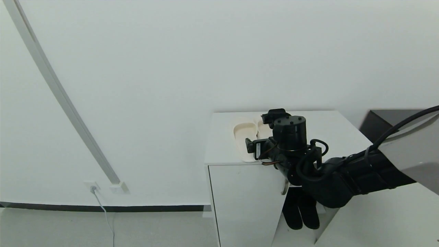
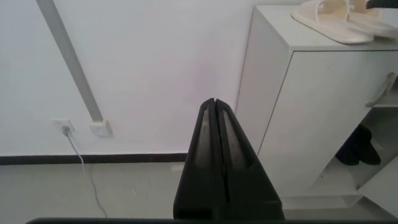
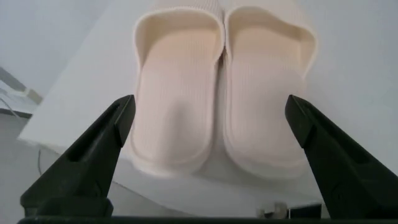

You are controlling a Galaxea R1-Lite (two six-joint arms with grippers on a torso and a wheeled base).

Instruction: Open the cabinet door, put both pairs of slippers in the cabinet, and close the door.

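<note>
Item 1, cream slippers [image 1: 244, 131]: one pair, side by side and touching, at the front left corner of the cabinet [image 1: 339, 128] top, their ends at the front edge, so they can be taken from the front

Item 2, my right pincer [image 3: 210, 102]: spread wide, holding nothing, one finger outside each slipper; I judge the width is set to take both as one bundle

Item 3, black slippers [image 1: 301, 212]: one pair, on a low shelf inside the cabinet, already stowed

Item 4, door [image 1: 377, 219]: swung open at the right, presumably left so for the second pair

Item 5, my left pincer [image 2: 215, 102]: fingers pressed together, empty, held low off the cabinet's left side, out of the way
</note>
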